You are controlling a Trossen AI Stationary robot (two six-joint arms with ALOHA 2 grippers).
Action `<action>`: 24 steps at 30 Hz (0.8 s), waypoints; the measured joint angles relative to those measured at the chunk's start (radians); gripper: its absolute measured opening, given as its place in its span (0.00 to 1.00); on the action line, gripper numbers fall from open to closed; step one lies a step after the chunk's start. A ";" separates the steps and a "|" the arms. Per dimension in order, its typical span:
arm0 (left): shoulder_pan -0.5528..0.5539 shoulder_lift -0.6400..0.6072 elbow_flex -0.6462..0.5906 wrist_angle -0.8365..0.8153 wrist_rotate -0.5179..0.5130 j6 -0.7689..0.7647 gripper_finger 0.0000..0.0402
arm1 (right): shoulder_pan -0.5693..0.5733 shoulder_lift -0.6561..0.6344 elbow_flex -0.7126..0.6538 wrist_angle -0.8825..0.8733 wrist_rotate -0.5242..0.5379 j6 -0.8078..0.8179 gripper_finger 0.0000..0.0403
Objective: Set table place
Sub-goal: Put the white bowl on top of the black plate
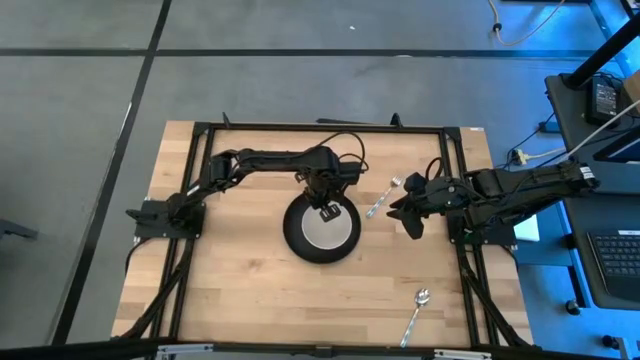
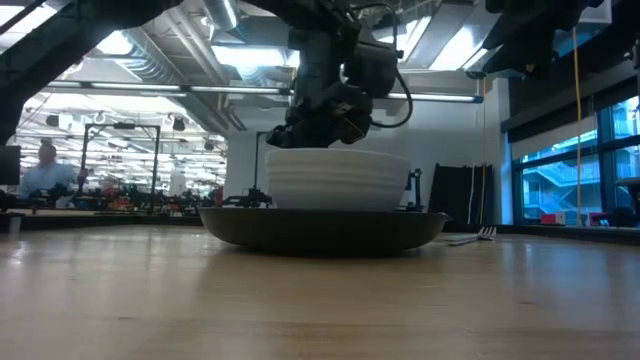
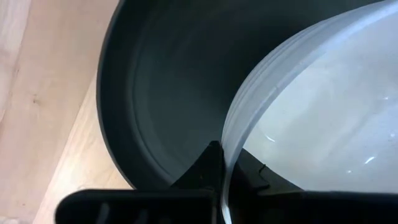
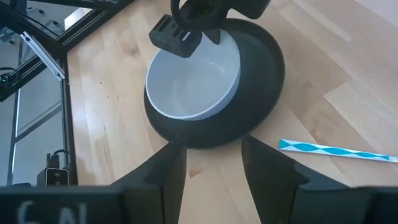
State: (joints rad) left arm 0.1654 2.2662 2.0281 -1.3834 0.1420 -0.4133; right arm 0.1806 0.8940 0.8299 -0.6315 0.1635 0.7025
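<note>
A white bowl (image 1: 328, 230) sits in a black plate (image 1: 300, 245) at the middle of the table (image 1: 240, 300). The low view shows the bowl (image 2: 338, 178) upright, its base hidden behind the plate's rim (image 2: 322, 222). My left gripper (image 1: 325, 207) is shut on the bowl's far rim. My right gripper (image 1: 410, 218) is open and empty, right of the plate, its fingers (image 4: 168, 171) pointing toward the plate (image 4: 261, 81). My left gripper holds the bowl by its rim (image 3: 233, 134) on the far side. One finger (image 3: 252, 177) is inside the bowl and the other (image 3: 202, 168) outside, between bowl and plate. The fingers come from above, pointing down. The bowl stands upright within the plate.
A fork (image 1: 382, 198) lies on the table between the plate and my right gripper. A thin blue-and-white patterned strip (image 4: 336, 150) shows there in the right wrist view. A spoon (image 1: 416, 312) lies near the front right. The black frame bars (image 1: 320, 127) run along the table's edges.
</note>
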 joint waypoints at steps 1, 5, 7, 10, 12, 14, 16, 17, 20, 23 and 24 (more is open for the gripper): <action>0.000 0.000 0.000 0.000 -0.003 0.000 0.01 | 0.000 0.000 0.000 0.000 0.000 0.000 0.39; 0.000 0.000 0.000 -0.004 -0.006 -0.002 0.01 | 0.000 0.000 0.000 0.000 0.000 -0.001 0.39; 0.000 0.000 0.000 -0.017 -0.006 -0.003 0.01 | 0.000 0.000 0.000 0.000 -0.003 -0.001 0.39; -0.005 0.000 0.000 -0.034 -0.008 -0.003 0.01 | 0.000 0.000 0.000 -0.003 -0.008 0.000 0.39; -0.007 0.000 0.000 -0.039 -0.019 -0.003 0.01 | 0.000 0.000 0.000 -0.003 -0.008 -0.001 0.39; -0.008 0.000 0.000 -0.043 -0.024 -0.003 0.01 | 0.000 0.000 0.000 -0.003 -0.008 -0.001 0.39; -0.008 0.000 0.000 -0.041 -0.024 -0.003 0.01 | 0.000 0.000 0.000 -0.003 -0.009 -0.002 0.39; -0.007 0.000 0.000 -0.041 -0.024 -0.003 0.01 | 0.000 0.000 0.000 -0.003 -0.009 -0.002 0.39; -0.007 -0.001 -0.022 -0.035 -0.012 -0.003 0.02 | 0.000 0.000 0.000 -0.003 -0.010 -0.003 0.39; -0.007 -0.003 -0.062 -0.032 0.008 -0.007 0.02 | 0.000 0.000 0.000 -0.003 -0.010 -0.001 0.39; -0.007 -0.003 -0.075 -0.028 0.010 -0.015 0.02 | 0.000 0.000 0.000 -0.004 -0.010 -0.001 0.39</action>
State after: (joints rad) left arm 0.1585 2.2627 1.9529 -1.4113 0.1519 -0.4281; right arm 0.1806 0.8940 0.8299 -0.6352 0.1535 0.7017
